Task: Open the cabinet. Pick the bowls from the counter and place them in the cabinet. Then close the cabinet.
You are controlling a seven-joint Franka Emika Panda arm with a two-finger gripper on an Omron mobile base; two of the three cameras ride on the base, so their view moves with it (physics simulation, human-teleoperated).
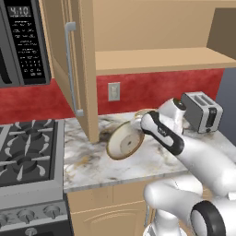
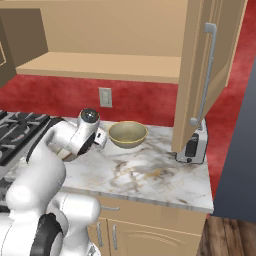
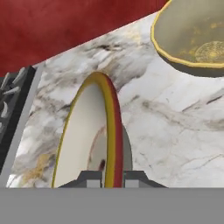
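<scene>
The cabinet (image 1: 156,60) (image 2: 100,65) hangs above the counter (image 1: 92,156) (image 2: 150,170) with both doors swung open and its shelf bare. My gripper (image 1: 139,130) (image 3: 113,178) is shut on the rim of the wide shallow bowl (image 1: 123,141) (image 3: 85,140). This bowl is tipped up on edge just above the marble, in front of the open left door (image 1: 69,60). The deeper bowl (image 2: 127,134) (image 3: 197,39) stands upright on the counter near the red back wall, a little beyond the hand.
A black gas stove (image 1: 27,147) adjoins the counter on the left, with a microwave (image 1: 23,41) above it. A silver toaster (image 1: 202,111) (image 2: 192,147) stands at the counter's right end under the open right door (image 2: 200,75). A wall outlet (image 1: 114,91) sits on the backsplash.
</scene>
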